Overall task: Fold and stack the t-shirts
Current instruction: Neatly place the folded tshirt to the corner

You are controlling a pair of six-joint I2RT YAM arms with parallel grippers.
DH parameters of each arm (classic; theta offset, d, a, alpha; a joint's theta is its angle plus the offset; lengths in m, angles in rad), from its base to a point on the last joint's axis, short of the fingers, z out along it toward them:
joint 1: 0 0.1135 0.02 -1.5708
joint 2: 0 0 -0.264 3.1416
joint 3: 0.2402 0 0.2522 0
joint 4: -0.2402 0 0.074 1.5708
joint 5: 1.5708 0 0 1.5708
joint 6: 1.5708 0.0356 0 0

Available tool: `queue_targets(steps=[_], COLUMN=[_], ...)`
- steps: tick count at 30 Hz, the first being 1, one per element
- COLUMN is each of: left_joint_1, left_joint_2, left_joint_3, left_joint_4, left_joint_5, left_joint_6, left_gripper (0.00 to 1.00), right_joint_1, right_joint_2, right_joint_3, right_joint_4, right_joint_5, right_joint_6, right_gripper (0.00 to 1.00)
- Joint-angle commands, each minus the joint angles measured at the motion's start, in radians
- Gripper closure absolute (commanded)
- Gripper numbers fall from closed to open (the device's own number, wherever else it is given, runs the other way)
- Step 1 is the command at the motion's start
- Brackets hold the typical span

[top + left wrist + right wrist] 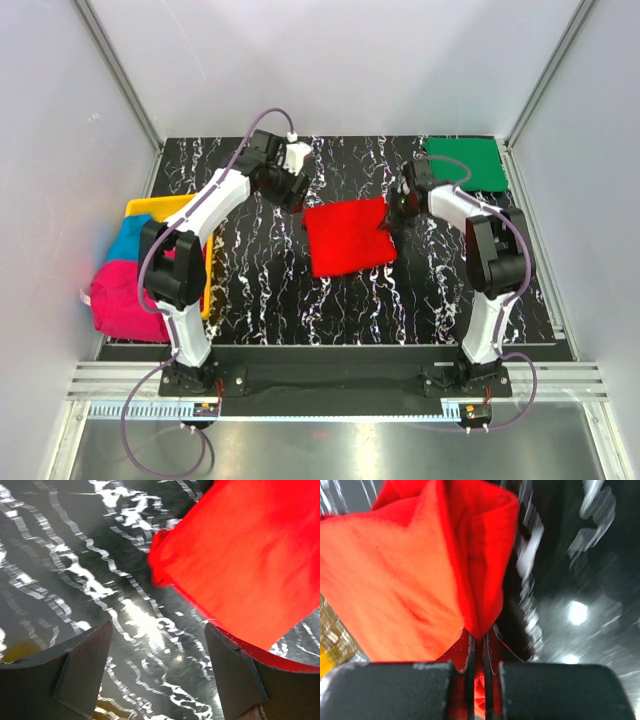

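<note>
Cloth seen from above: the red t-shirt (347, 236) lies folded into a rough square at the middle of the table (260, 290), between my 2 grippers. My right gripper (400, 205) sits at its right edge. My left gripper (292, 185) hangs just off its far-left corner. The green t-shirt (465, 162) lies flat in the far right corner, well apart. The magenta t-shirt (120, 300) and turquoise t-shirt (125, 240) are heaped on and over the yellow tray (160, 206) at the left edge.

From my left wrist, the fingers stand wide apart with only marbled surface between them — the red corner is just ahead to the right, not in them.

From my right wrist, the jaws are pinched shut on a bunched fold of the red cloth, with more than 1 layer gathered at the pinch.

I judge the shirt light, limp and not fragile. It should grip my pads well, but held from 1 point it will sag and the fold may fall open. Better to take 2 corners of the same side, catching every layer.

The tabletop looks glossy and hard, so cloth should slide on it easily. White walls close 3 sides, yet bare board lies between the red and the green — room enough, I think, to carry it across.
</note>
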Motion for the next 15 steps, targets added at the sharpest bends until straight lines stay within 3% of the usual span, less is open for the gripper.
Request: queue_targets(steps=[1,8,15], left_joint_1=[0.032,0.047,0.053], left_joint_2=[-0.053,-0.041,-0.038], left_joint_3=[0.003,0.03,0.036], left_joint_4=[0.009,-0.007,-0.013], left_joint_5=[-0.044,-0.093,-0.116], left_joint_6=[0.029,0.051,0.069], left_gripper=[0.19,0.19,0.19], right_joint_1=[-0.055,-0.121,-0.17], right_joint_2=[0.067,0.342,0.477], right_joint_3=[0.192,0.621,0.945], right_joint_4=[-0.113,-0.279,-0.38], right_joint_5=[0.118,0.312,0.469], right_joint_6=[-0.193,-0.372,-0.52], right_gripper=[1.0,1.0,1.0])
